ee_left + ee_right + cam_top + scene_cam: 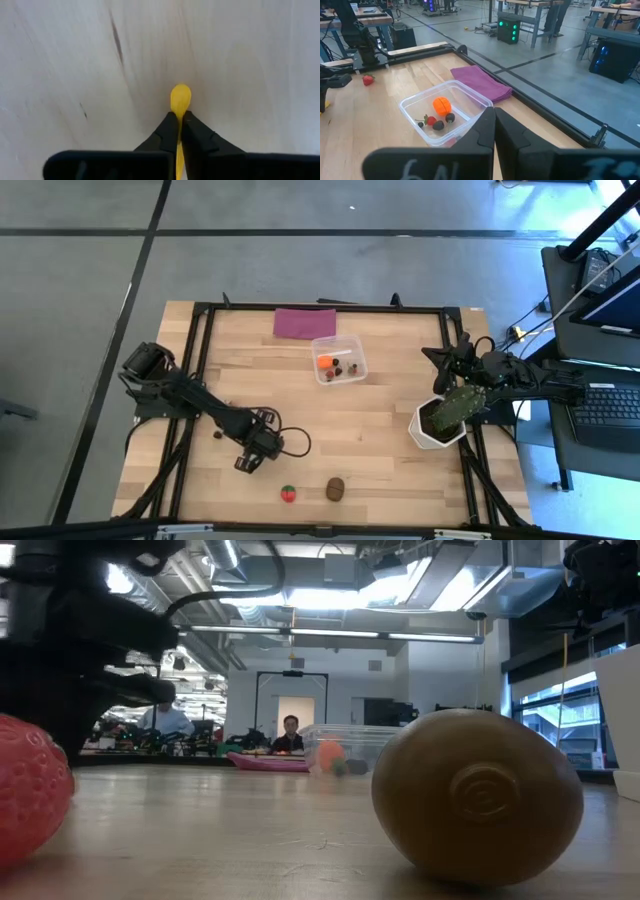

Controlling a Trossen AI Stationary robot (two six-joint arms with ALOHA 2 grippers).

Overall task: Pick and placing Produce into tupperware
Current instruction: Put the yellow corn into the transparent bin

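My left gripper [248,463] is low over the near-left part of the table, shut on the yellow banana [180,97]. A green-topped strawberry [288,494] and a brown oval lump [336,489] lie on the wood near the near edge; both loom large in the low view, strawberry [30,790] and lump [475,795]. The clear tupperware [338,360] sits at the far middle and holds an orange ball [442,105], a small red piece and dark bits. My right gripper [495,125] is shut and holds nothing, up at the table's right side beyond the tupperware [470,100]. My left gripper pinches the banana between its two fingers [170,131], coming from above and pointing down at the table. One rounded yellow end [180,95] sticks out past the fingertips toward the wood. The fingers hide the rest, and I cannot tell whether that end touches the table.
A flat purple cloth [305,322] lies at the far edge just behind the tupperware. A white pot with a green cactus-like plant [440,420] stands at the right edge under the right arm. Bare wood lies between my left gripper and the tupperware. People sit in the room beyond.
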